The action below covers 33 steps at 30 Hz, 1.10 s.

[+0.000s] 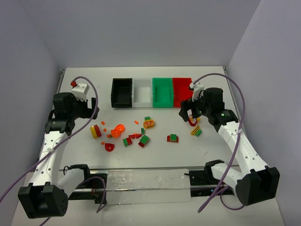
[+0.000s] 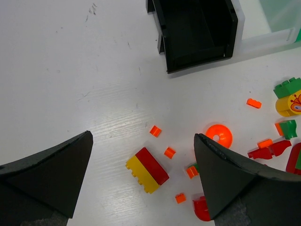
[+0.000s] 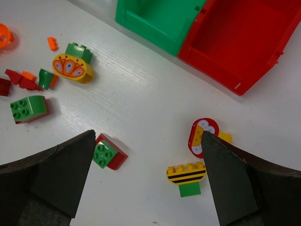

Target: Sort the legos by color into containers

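White desk [image 1: 155, 157] inside pale walls, both arms standing at the near edge. Four bins are sitting in a row at the far side, touching side to side: black bin [image 1: 122, 92], white bin [image 1: 142, 92], green bin [image 1: 162, 91], red bin [image 1: 181, 89].

Legos are lying loose on the desk in front of the row, mostly between the two arms.

Left fingers [image 2: 51, 169] are standing wide apart, holding nothing, hanging over the left end of the scatter. A red-and-yellow brick [image 2: 147, 170] is lying on the desk between them, touching neither. An orange ring [image 2: 218, 136] is lying just beside the right-hand finger, with small orange bits and dark red pieces around it. The black bin is showing beyond, at the top of the left wrist view.

Right fingers [image 3: 61, 165] are also spread wide and carrying nothing, hovering in front of the green and red bins. Below them, a green-on-red brick [image 3: 107, 153] is lying near one finger; a striped yellow piece [image 3: 186, 173] and a red oval piece [image 3: 203, 136] are lying by the other. A yellow oval piece with an orange pattern [image 3: 73, 68] is resting farther left, a green block touching it.
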Motion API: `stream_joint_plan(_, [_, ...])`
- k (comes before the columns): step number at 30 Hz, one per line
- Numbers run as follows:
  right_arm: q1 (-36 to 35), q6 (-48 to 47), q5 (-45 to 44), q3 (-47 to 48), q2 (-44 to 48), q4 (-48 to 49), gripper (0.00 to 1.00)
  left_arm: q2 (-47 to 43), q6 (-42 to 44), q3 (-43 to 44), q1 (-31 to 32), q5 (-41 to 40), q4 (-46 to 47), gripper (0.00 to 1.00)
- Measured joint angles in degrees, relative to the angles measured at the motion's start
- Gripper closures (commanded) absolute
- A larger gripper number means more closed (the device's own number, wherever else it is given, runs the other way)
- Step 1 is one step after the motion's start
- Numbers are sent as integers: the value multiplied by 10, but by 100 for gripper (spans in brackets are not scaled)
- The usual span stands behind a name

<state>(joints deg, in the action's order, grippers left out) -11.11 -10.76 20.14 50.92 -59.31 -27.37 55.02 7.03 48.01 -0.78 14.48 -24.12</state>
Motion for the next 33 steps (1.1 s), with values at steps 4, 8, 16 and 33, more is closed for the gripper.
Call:
stream_joint_plan(4, [1, -25, -15, 0, 2, -25, 0, -1, 12, 0, 0, -3, -2, 1])
stream_joint_plan(8, [42, -85, -23, -12, 17, -72, 0, 5, 23, 0, 14, -7, -6, 1])
stream_joint_plan(16, [173, -207, -58, -98, 31, -148, 0, 28, 30, 0, 63, -32, -5, 1])
stream_joint_plan(33, [175, -239, -57, -110, -123, -108, 13, 45, 31, 0, 87, -69, -1, 1])
